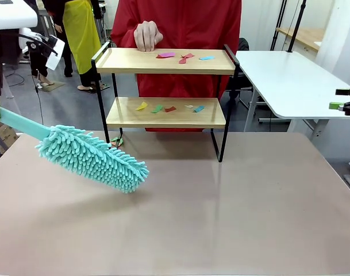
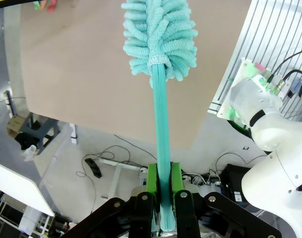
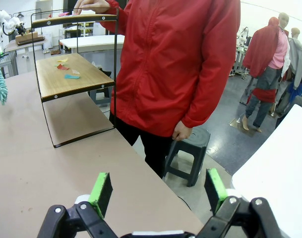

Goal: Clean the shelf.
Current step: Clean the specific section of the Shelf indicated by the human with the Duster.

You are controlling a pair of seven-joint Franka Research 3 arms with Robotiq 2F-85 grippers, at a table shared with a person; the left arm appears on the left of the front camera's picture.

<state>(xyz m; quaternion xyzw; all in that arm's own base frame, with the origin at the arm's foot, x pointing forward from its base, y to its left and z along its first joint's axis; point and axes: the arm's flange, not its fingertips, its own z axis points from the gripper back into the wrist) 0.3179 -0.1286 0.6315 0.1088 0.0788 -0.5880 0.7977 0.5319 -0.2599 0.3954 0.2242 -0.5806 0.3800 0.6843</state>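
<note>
Across my table (image 1: 232, 218), the shelf (image 1: 123, 61) stands with paper scraps (image 1: 166, 55) on both boards and a person's hand (image 1: 147, 35) resting on top. My left gripper (image 2: 163, 171) is clamped on the slim handle of the duster (image 1: 91, 158) (soft head; I judge the light rack easily nudged). My right gripper (image 3: 159, 191) gapes wide, empty.

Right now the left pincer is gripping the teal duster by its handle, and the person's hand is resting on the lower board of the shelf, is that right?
Not quite. The left pincer does grip the teal duster by its handle, but the person's hand rests on the top board of the shelf, not the lower one. The front view shows it.
</note>
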